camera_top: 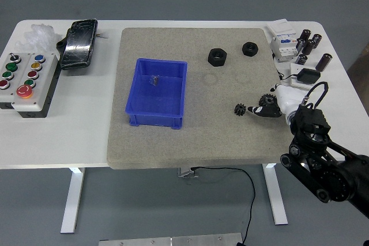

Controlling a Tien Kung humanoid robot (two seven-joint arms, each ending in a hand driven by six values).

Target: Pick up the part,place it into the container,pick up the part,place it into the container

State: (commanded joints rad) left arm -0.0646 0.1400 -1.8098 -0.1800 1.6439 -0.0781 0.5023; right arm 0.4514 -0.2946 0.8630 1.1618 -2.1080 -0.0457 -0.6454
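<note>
Black larger gear point(267, 101) sits against your right hand point(270, 108), small gear point(240, 109) at its nine o'clock; whether the fingers grip it, you cannot tell.

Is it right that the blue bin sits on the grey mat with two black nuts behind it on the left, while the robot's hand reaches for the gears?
Not quite. In the head view the two black nuts lie to the right of the blue bin, not the left. The rest holds: the bin sits on the grey mat, and the right hand is at the larger gear, with the small gear beside it.
</note>
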